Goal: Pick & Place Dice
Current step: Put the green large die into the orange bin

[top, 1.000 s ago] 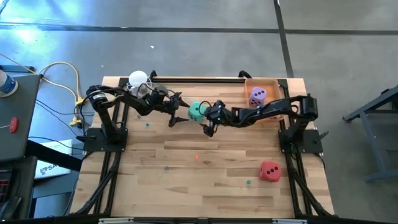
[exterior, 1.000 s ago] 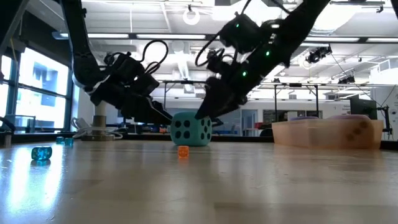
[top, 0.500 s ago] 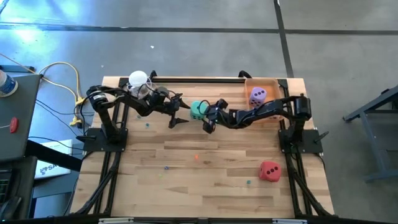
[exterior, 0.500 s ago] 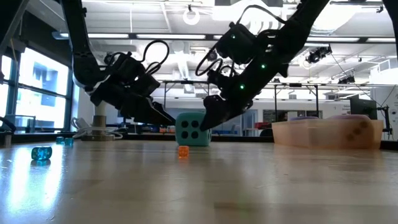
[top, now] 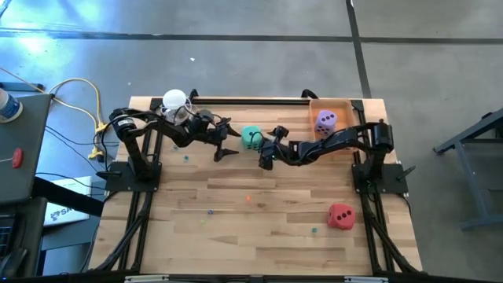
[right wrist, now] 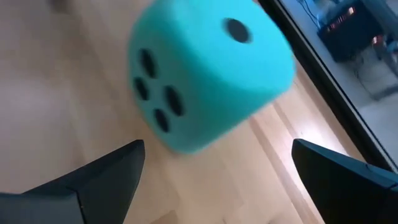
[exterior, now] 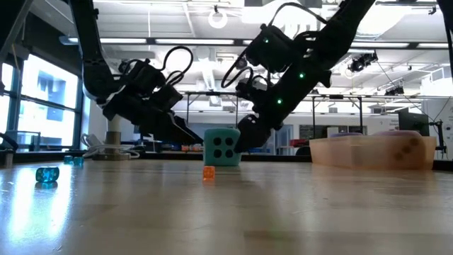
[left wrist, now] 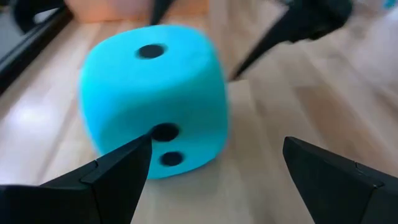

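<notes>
red die [top: 339, 215] lay near right | green die [top: 251, 137] sat far centre between left gripper [top: 223, 139] and right gripper [top: 266, 149], both spread, empty | purple die [top: 325, 121] in far-right tray [top: 346, 103] | green die looked soft, light: pinch opposite flat faces

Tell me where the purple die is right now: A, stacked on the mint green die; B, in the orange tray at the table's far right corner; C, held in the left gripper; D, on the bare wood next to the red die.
B: in the high view the purple die lies inside the orange tray, away from the red die and the mint green die.
</notes>
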Controlling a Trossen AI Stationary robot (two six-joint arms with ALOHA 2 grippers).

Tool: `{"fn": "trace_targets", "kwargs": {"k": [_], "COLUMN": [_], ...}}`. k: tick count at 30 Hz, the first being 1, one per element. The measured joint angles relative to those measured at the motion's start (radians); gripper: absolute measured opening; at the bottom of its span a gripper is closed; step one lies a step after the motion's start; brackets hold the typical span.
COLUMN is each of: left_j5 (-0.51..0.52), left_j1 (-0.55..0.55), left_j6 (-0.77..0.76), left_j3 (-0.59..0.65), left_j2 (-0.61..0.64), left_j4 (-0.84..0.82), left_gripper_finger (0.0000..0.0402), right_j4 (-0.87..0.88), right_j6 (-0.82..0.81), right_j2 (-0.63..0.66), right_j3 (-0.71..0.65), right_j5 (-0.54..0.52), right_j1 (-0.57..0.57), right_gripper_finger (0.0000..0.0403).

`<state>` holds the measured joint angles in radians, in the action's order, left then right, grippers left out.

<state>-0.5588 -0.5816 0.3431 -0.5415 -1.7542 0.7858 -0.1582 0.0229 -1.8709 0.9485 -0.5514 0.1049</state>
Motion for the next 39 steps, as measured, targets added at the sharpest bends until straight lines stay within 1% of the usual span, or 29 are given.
{"fn": "trace_targets", "kwargs": {"k": [3, 6, 8, 10, 14, 19, 24, 27, 33, 37, 39], "left_j5": [0.114, 0.231, 0.253, 0.218, 0.112, 0.087, -0.035, -0.055, -0.066, -0.198, -0.224], "left_j1": [0.0, -0.002, -0.013, -0.03, -0.076, -0.106, -0.111, -0.103, -0.102, -0.098, -0.092], "left_j6": [0.029, 0.077, 0.131, 0.15, 0.114, 0.029, -0.025, -0.074, -0.083, -0.083, -0.083], "left_j3": [0.0, 0.0, 0.0, -0.002, -0.008, -0.025, -0.066, -0.088, -0.129, -0.131, -0.131], "left_j2": [0.0, 0.0, 0.0, 0.0, 0.0, 0.0, 0.0, 0.0, 0.0, 0.0, 0.0], "left_j4": [0.0, 0.01, 0.021, 0.026, 0.032, 0.05, 0.051, 0.03, -0.073, -0.079, -0.079], "left_gripper_finger": [0.0353, 0.0353, 0.0353, 0.0353, 0.0353, 0.0353, 0.0353, 0.0353, 0.0353, 0.0353, 0.0353], "right_j4": [-0.002, -0.003, -0.003, -0.003, -0.014, -0.04, -0.049, -0.052, -0.049, -0.049, -0.049], "right_j6": [0.046, 0.037, 0.017, 0.003, 0.001, -0.004, -0.004, -0.031, -0.056, -0.056, -0.056], "right_j2": [0.0, 0.0, 0.0, 0.0, 0.0, 0.0, 0.0, 0.0, 0.0, 0.001, 0.001], "right_j3": [0.0, 0.0, 0.0, 0.0, 0.0, 0.0, 0.0, 0.0, 0.0, 0.0, 0.0], "right_j5": [0.0, -0.001, -0.003, -0.004, -0.001, 0.003, 0.003, 0.004, 0.005, 0.005, 0.005], "right_j1": [-0.015, -0.018, -0.018, -0.017, -0.017, -0.017, -0.019, -0.02, -0.021, -0.021, -0.021], "right_gripper_finger": [0.0398, 0.0398, 0.0398, 0.0398, 0.0398, 0.0398, 0.0398, 0.0398, 0.0398, 0.0398, 0.0398]}}
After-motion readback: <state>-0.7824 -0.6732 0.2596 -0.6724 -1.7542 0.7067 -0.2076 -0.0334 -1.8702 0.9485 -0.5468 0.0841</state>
